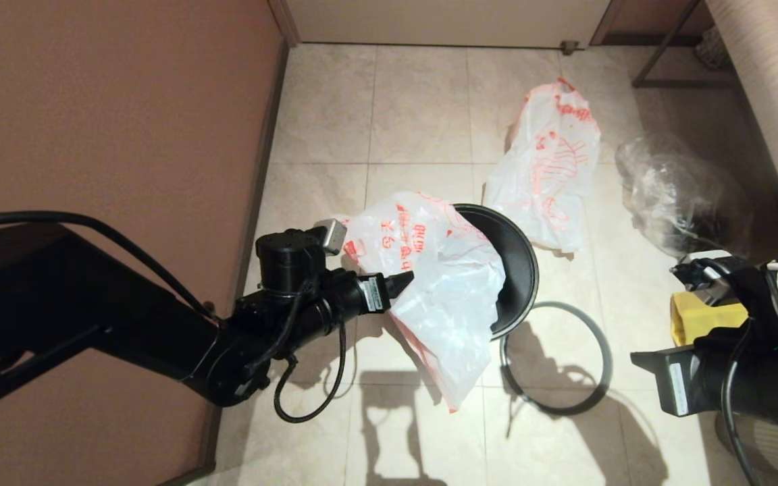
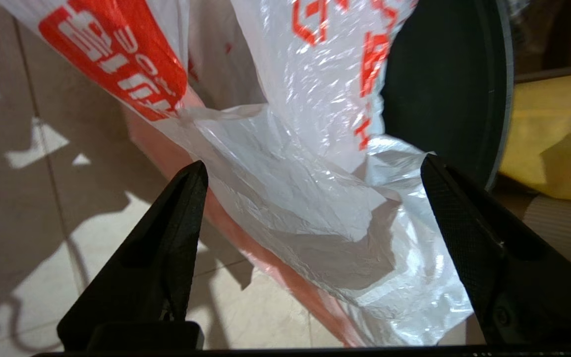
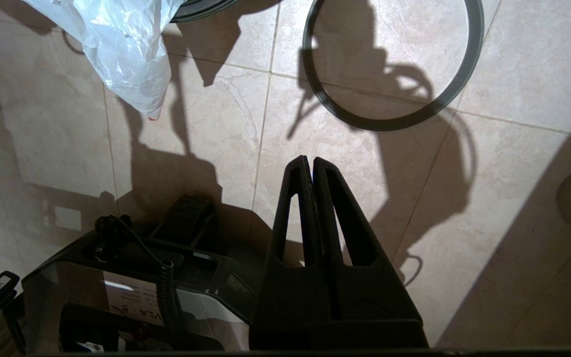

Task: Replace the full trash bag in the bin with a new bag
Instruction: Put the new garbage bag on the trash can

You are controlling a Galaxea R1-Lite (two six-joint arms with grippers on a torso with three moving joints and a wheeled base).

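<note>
The left gripper (image 2: 315, 168) is closest to the bin, with its 2 jaws spread wide and the new bag (image 2: 310, 188) hanging between them but not pinched. In the head view this bag (image 1: 443, 283) is draped over the near-left edge of the bin (image 1: 514, 263), and its long axis runs down toward the floor, just in front of the left gripper (image 1: 406, 280). The left arm is clearly nearer, so I think it must work on the bag mouth. The grey ring (image 1: 558, 358) lies on the floor beside the bin. The full trash bag (image 1: 548, 175) lies behind the bin. The right gripper (image 3: 312, 166) is pressed together, empty, above the floor.
</note>
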